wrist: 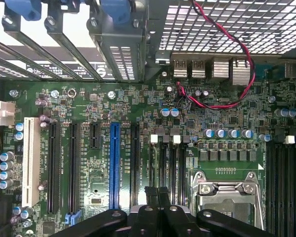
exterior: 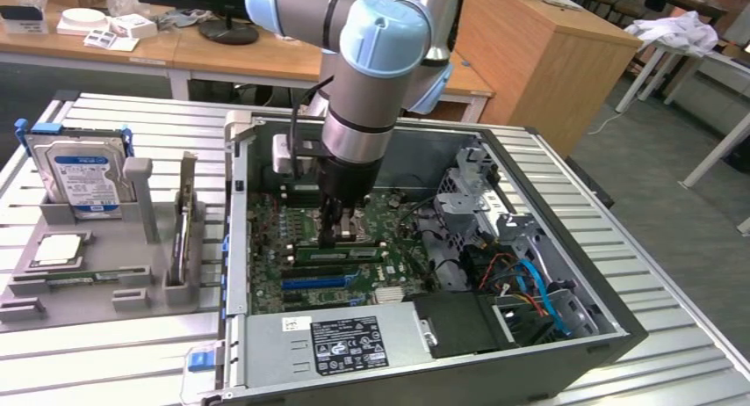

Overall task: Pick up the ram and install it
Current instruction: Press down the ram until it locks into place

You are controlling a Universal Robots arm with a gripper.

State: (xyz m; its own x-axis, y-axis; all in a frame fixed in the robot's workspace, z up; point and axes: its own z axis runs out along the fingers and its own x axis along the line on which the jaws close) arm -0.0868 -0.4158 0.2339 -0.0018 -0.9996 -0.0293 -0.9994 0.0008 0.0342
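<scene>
The hand [exterior: 337, 239] was seen lowered into the open computer case [exterior: 609, 331], over the green motherboard [exterior: 307, 281], its fingers [wrist: 158, 197] pressed together with a ram stick pinched between them. From the wrist view the closed fingertips were set above the board near the silver processor socket [wrist: 226, 192], with the blue expansion slot [wrist: 114, 165] just beside them toward nine o'clock and black memory slots [wrist: 286, 187] right at them, with more well apart toward three o'clock.

A ram stick [exterior: 80, 274] was seen lying in the grey fixture [exterior: 140, 214] on the counter [exterior: 118, 358], at about nine o'clock from the case in the exterior view, below the upright hard drive [exterior: 84, 173] and a square silver chip [exterior: 61, 248]. Whether the held stick was already seated in the board below the hand could not be told.

Judged from this, a ram stick was being held; the stick in the fixture remained unpicked, and its seating was left undone.
</scene>
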